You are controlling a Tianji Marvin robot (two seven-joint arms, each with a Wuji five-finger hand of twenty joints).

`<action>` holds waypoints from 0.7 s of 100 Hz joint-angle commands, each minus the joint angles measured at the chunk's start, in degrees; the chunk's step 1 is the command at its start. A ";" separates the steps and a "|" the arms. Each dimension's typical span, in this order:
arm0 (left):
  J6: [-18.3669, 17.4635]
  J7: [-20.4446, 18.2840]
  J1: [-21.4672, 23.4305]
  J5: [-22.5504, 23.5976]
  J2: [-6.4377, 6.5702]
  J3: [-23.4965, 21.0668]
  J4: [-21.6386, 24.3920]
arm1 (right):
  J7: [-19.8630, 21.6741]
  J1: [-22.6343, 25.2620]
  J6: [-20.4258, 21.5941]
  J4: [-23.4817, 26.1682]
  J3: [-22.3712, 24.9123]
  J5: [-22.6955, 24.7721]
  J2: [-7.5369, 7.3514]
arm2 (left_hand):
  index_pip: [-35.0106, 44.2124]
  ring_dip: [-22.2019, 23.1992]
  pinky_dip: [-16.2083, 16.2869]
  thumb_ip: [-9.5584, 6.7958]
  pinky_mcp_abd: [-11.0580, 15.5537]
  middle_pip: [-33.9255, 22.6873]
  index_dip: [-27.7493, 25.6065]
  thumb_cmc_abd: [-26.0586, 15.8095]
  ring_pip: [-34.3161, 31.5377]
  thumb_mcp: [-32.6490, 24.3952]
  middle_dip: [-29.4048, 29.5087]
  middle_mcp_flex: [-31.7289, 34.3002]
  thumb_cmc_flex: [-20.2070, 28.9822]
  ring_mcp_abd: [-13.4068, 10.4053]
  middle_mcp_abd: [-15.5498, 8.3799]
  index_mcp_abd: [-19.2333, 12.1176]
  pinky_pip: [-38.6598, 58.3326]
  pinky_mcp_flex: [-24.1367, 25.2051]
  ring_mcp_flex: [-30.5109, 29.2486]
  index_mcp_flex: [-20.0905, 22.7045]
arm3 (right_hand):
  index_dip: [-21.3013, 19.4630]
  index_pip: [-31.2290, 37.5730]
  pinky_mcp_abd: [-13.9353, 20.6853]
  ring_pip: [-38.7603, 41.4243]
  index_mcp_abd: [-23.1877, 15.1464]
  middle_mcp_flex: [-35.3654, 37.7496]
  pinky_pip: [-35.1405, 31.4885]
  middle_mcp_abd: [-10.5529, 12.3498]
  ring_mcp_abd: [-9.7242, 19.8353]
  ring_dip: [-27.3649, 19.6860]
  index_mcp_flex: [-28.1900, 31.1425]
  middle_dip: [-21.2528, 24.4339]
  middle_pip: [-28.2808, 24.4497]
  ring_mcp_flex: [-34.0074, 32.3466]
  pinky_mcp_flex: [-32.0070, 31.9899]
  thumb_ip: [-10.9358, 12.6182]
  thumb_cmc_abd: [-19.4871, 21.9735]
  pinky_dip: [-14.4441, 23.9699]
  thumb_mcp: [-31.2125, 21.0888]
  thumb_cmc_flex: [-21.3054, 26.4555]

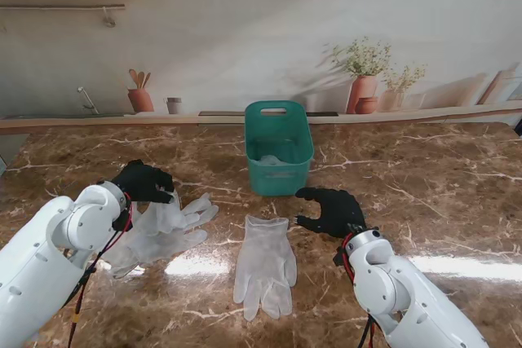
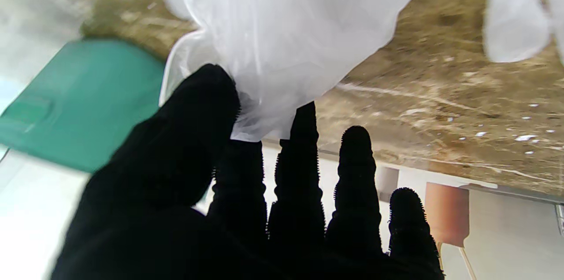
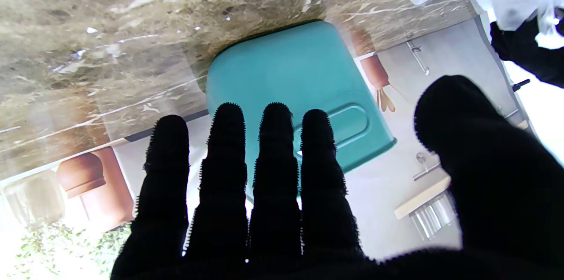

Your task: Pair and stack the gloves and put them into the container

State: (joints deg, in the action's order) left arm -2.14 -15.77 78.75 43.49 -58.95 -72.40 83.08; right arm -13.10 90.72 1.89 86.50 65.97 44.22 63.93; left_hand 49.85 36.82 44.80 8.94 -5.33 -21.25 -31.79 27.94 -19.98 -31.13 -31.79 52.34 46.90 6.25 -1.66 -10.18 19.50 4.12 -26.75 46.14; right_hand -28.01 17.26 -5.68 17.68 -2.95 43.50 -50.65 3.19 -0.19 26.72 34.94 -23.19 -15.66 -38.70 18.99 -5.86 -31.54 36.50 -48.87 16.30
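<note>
Left hand (image 1: 143, 182) pinching a crumpled translucent white glove (image 1: 167, 226), left of the teal container (image 1: 278, 146). Flat glove (image 1: 264, 265) just nearer than the container. Right hand (image 1: 330, 210) splayed, holding nothing.

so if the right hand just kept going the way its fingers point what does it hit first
Probably the teal container: in the wrist view the right hand's fingers line up with it, with only bare marble table between. The depth is unclear.
</note>
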 commanded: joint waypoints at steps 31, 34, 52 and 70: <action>6.69 7.07 10.68 -17.09 -3.71 -3.46 17.03 | -0.59 5.16 1.05 9.16 -1.41 4.47 -0.30 | 2.90 5.59 1.06 1.54 -3.07 -2.74 4.83 1.31 -5.20 0.73 -6.01 5.56 1.41 3.61 1.68 1.71 6.11 1.09 -5.00 4.57 | -0.19 1.26 1.03 4.61 0.68 3.52 -4.30 -0.14 0.27 2.13 1.82 -2.31 -1.26 -4.30 2.01 0.90 -0.61 1.03 5.54 -1.67; 6.98 7.67 11.30 -18.49 -3.96 -3.45 18.06 | -1.02 5.37 1.04 9.56 -1.86 5.00 -0.31 | 3.02 5.58 0.95 1.55 -3.06 -2.73 4.98 1.36 -5.13 0.69 -6.09 5.52 1.46 3.62 1.71 1.86 5.92 1.13 -4.93 4.59 | -0.50 0.96 1.14 4.58 1.44 2.90 -4.19 -0.27 0.35 2.31 0.97 -2.79 -1.35 -4.06 1.94 1.57 0.79 1.08 9.36 -1.95; 7.65 10.93 13.71 -23.09 -5.02 -2.20 21.92 | -4.08 5.64 -0.54 10.98 -5.56 6.05 0.07 | 3.89 5.66 0.81 1.63 -3.16 -2.70 6.02 1.69 -5.03 0.33 -6.76 5.61 1.57 3.87 1.65 1.98 5.40 1.13 -4.92 4.56 | -1.78 -1.77 1.41 4.32 6.96 -4.11 -2.92 -1.80 0.35 2.86 -6.19 -3.78 -0.75 -0.55 0.43 2.62 -3.78 1.36 4.79 -9.62; 7.31 12.59 14.61 -25.43 -5.55 -0.39 23.11 | -4.55 4.68 -1.67 11.32 -8.67 4.23 0.59 | 4.63 5.93 1.38 1.79 -3.23 -2.49 6.89 1.80 -5.27 0.10 -7.14 5.69 1.73 4.12 1.96 2.33 5.75 0.93 -5.14 4.51 | -2.86 -2.02 1.50 5.18 8.25 -6.61 -2.50 -2.36 0.16 3.41 -8.09 -4.48 -2.15 0.74 -0.10 2.10 -3.10 1.79 4.76 -11.53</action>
State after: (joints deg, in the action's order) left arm 5.54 -3.74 92.76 16.99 -63.78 -73.88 105.95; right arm -19.16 95.10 -0.27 97.23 57.75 49.87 63.65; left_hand 52.21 42.08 45.68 8.94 -8.36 -22.98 -25.41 28.57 -23.83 -30.52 -37.70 55.89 46.99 9.44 0.29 -7.72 24.88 4.11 -30.57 48.76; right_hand -30.08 15.71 -5.04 22.69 4.55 38.39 -53.52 0.99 -0.23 29.42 28.07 -26.72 -17.22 -39.21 19.51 -5.26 -34.33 37.09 -43.44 8.44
